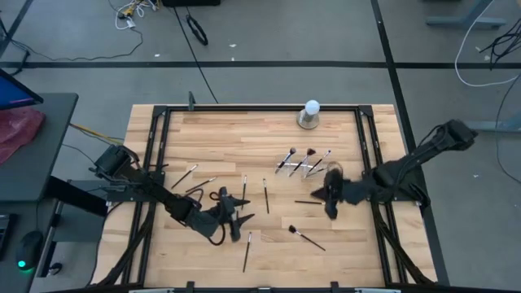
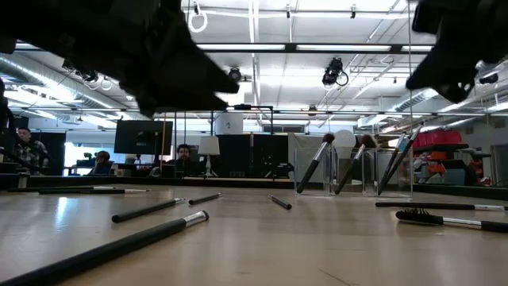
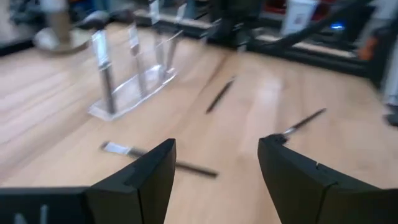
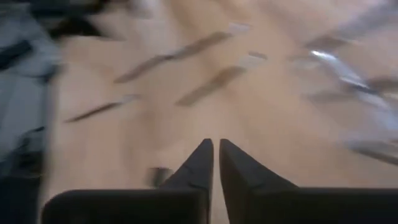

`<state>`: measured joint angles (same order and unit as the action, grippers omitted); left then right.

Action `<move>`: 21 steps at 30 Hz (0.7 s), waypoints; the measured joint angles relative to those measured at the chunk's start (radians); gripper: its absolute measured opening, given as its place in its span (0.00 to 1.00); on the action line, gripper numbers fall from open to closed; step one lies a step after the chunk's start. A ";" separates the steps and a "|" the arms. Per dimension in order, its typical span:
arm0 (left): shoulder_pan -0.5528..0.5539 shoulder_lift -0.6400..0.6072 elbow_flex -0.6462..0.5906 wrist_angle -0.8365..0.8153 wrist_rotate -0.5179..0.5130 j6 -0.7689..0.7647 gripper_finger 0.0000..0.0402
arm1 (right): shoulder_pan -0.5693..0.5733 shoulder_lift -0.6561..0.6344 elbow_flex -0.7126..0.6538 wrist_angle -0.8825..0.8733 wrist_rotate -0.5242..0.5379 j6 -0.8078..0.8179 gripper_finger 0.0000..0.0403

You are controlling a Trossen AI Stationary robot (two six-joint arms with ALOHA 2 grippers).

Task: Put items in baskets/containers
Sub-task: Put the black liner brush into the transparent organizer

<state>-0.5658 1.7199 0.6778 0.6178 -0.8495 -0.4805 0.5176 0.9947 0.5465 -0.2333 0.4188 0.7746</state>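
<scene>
Clear holder (image 2: pixel 349 171): transparent plastic, on the far right-centre of the table (image 1: pixel 260 150), in front of the white ball on a grey base (image 1: pixel 310 114). 4 brushes stand in it (image 2: pixel 316 165), tilted, bristle heads up and leaning toward the right in the low view; in the high view their long axes run diagonally, heads toward the far right (image 1: pixel 298 159).

Loose brushes, flat on the wood: 2 dark brushes side by side at mid-table, long axes running far to near; 1 pale-tipped brush (image 1: pixel 247 251) near the front edge, likewise far to near; 1 brush with a dark fluffy head (image 1: pixel 306 237) at front right, diagonal, head toward the left; 2 more (image 1: pixel 184 176) by the left arm, diagonal.

Right gripper (image 4: pixel 214 152): fingers drawn together, tips nearly touching, nothing seen between them; just in front of the holder.

Left gripper (image 3: pixel 214 165): fingers well apart, empty, over the front-left loose brushes.
</scene>
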 joint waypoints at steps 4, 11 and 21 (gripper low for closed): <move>-0.018 0.000 0.071 -0.263 -0.019 -0.141 0.58 | 0.129 0.138 0.000 0.331 0.013 -0.132 0.01; -0.030 -0.001 0.324 -1.224 0.138 -0.512 0.58 | 0.256 0.383 0.000 0.692 0.087 -0.288 0.03; -0.054 -0.165 0.110 -1.374 0.187 -0.614 0.58 | 0.251 0.600 -0.001 0.862 0.198 -0.310 0.03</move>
<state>-0.6194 1.5554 0.7875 -0.7561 -0.6627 -1.0945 0.7689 1.5943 0.5451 0.6286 0.6171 0.4646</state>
